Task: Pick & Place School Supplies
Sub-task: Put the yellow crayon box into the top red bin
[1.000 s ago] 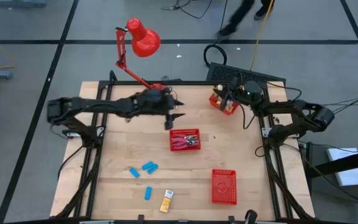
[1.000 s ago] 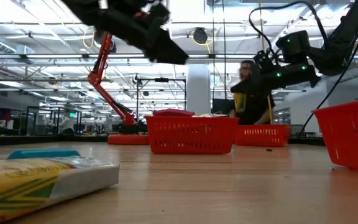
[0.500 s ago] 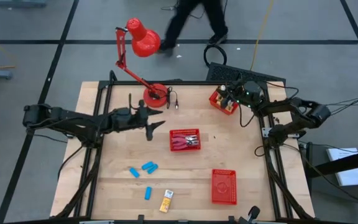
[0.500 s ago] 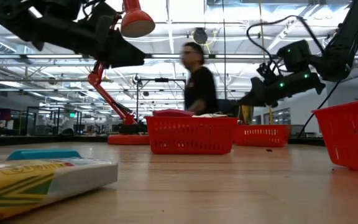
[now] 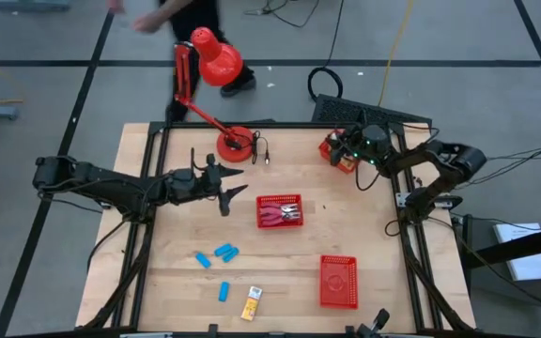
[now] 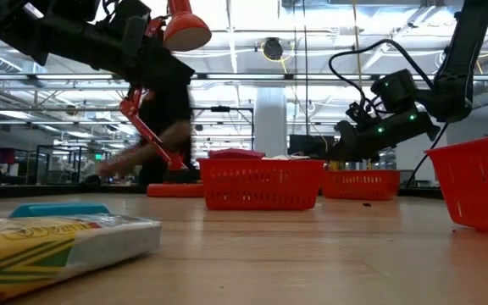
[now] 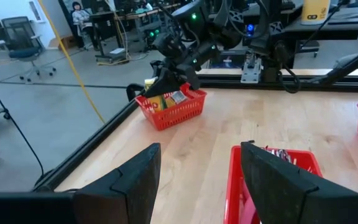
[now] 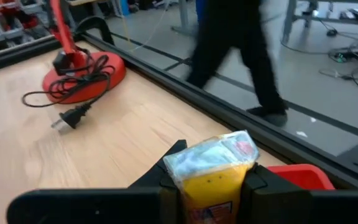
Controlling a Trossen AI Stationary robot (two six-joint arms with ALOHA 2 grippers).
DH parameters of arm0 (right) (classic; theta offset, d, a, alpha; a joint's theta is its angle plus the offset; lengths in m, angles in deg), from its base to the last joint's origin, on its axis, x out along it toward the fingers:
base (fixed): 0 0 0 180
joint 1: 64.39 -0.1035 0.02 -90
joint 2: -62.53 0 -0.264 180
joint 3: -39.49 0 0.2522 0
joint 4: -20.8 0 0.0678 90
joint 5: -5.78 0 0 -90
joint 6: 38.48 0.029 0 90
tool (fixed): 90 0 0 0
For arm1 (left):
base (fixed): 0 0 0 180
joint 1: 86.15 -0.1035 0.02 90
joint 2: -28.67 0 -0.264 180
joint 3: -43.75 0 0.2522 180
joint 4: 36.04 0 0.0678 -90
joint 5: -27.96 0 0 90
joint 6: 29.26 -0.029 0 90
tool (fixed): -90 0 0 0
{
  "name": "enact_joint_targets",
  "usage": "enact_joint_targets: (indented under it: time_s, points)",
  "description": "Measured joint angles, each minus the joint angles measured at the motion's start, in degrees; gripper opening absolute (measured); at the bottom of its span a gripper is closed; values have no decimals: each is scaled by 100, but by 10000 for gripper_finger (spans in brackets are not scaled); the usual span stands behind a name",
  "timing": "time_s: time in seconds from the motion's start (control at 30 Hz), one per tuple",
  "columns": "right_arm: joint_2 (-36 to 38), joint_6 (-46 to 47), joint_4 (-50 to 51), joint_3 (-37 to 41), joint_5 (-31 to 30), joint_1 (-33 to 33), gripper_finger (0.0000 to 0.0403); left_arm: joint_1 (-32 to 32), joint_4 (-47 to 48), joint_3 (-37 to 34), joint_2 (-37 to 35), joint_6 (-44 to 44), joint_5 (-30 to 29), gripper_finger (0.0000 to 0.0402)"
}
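School supplies are lying in several spots: blue blocks point(image 5: 225, 252) and a yellow-and-white packet point(image 5: 251, 304) are sitting on the table point(image 5: 186, 239) well below the left gripper point(image 5: 229, 188), whose fingers are standing spread with nothing between them. Just beyond those fingertips, red-handled tools point(image 5: 279, 215) are resting inside the middle basket point(image 5: 280, 200). Further right, the right gripper point(image 5: 342, 152) is hanging above the far basket point(image 7: 170, 112), its fingers clenching a second yellow-and-white packet point(image 8: 212, 169) upright between them. Another basket point(image 5: 338, 282) is sitting apart
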Motion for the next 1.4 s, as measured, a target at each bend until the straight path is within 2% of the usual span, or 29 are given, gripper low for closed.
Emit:
enact_joint_targets:
  time_s: [0.13,0.27,0.5,0.67,0.8,1.0,1.2,1.3,1.4]
  points:
    - [84,28,261,3,-270,1,51,0,0,0,0,3,0,225]
    - [82,25,307,9,-230,-9,56,-2,18,0,0,0,0,225]
    - [74,167,240,17,-224,-20,191,-2,47,0,0,-2,-2,225]
    - [76,182,-300,17,-210,-45,236,-2,57,0,2,-2,-3,225]
    - [76,301,-497,17,-209,-45,234,-2,65,0,2,-2,-4,225]
    - [81,302,-586,17,-198,-46,209,-2,90,0,2,-4,-163,225]
    - [580,3,-647,15,-36,-342,201,-2,94,0,4,-4,-175,225]
    - [1004,-264,-330,11,-160,-504,202,-2,94,0,4,-6,-175,225]
    - [1401,-240,574,-121,-536,-446,197,-2,94,0,4,-5,-177,225]
